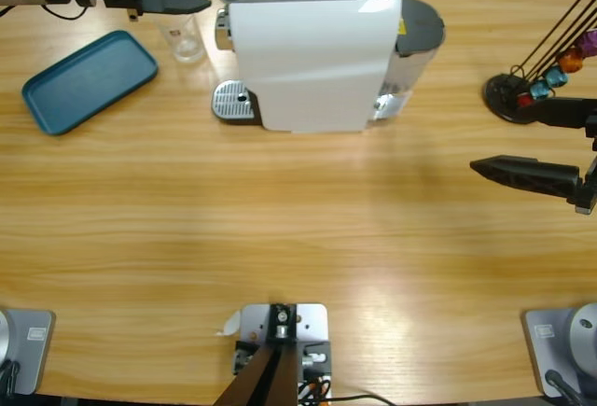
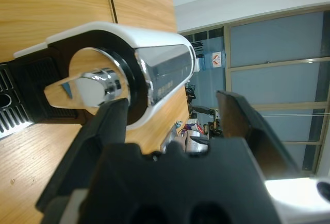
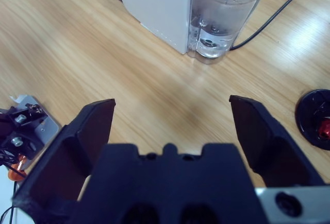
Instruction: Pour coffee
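Glass cup [image 1: 186, 36] at 11 o'clock, beside coffee machine [image 1: 312, 51]: light, slippery, fragile; grip mid-wall. Left gripper [image 1: 177, 1] over it, jaws apart, empty. Right gripper [image 1: 541, 145] at 3 o'clock, jaws apart, empty.

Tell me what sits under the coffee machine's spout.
Only the metal drip tray shows below the spout of the coffee machine; no cup there. The glass stands beside it. The machine's body hides the tray's far part.

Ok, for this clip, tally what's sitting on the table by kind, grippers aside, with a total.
Coffee machine: 1
Clear glass: 1
Teal tray: 1
Capsule rack with black base: 1
Capsules visible on the rack: 5 (red, two blue, orange, purple)
Total: 9
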You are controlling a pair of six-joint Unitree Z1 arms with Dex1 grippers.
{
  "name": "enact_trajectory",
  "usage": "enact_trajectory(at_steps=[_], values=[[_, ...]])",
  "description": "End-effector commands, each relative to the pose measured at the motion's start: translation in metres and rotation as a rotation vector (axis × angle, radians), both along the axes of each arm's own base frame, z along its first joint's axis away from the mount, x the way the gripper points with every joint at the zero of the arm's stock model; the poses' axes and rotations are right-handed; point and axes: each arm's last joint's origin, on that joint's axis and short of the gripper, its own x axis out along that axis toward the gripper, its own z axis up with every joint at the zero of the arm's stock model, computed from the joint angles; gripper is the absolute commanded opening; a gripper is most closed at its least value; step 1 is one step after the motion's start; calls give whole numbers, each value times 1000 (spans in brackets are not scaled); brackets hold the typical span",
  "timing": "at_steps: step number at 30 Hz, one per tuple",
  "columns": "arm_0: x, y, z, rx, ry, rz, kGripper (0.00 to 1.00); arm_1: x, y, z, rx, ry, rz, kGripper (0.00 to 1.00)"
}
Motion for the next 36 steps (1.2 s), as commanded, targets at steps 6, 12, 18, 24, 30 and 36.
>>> enact_trajectory(at_steps=[6, 12, 18, 24, 30, 36], values=[[24, -10, -12, -3, 30, -8, 729, -6, -3, -8, -12, -2, -6, 936], [26, -16, -12, -4, 29, -20, 678, -6, -4, -8, -10, -1, -6, 931], [25, -19, -14, -3, 34, -31, 651, -6, -4, -8, -9, -2, -6, 931], [24, -20, -13, -5, 31, -37, 418, -6, -4, -8, -9, -1, -6, 896], [24, -20, -15, -1, 29, -39, 0, -5, -3, -9, -9, 6, 0, 595], [23, -20, -18, 1, 31, -52, 0, -5, -2, -10, -5, 9, 4, 467]])
